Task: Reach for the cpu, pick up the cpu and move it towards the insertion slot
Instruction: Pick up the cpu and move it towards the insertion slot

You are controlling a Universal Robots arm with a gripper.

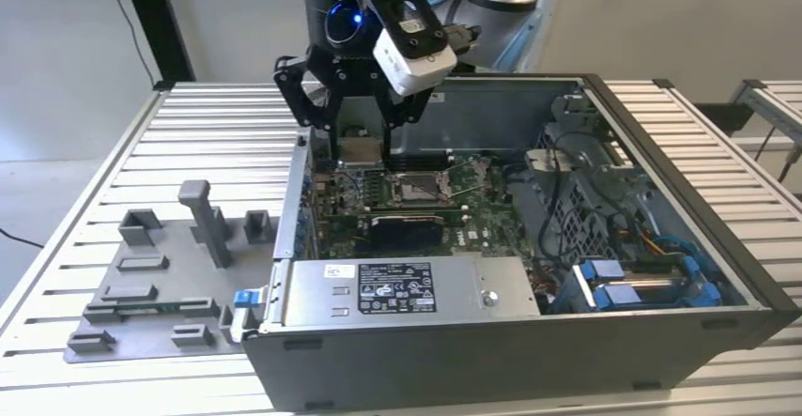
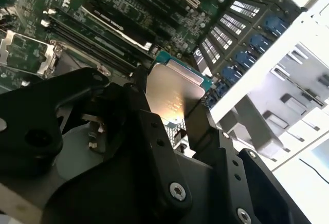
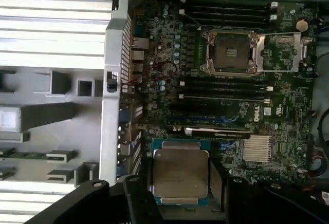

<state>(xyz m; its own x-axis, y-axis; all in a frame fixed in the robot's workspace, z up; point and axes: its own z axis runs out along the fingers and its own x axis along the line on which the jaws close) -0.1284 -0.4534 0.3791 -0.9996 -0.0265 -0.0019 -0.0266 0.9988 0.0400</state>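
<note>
The fingers (image 3: 218, 183) clamp the cpu (image 3: 181, 172) flat, silvery face up, above the green board (image 3: 288, 126).

An open grey metal computer case (image 1: 701, 275) lies on the ribbed aluminium table (image 1: 88, 200). At the exterior view's left, beside the case, sits a grey plastic fixture (image 1: 150, 285) with upright blocks. A labelled silver power supply (image 1: 401, 289) fills the case's near side.
</note>
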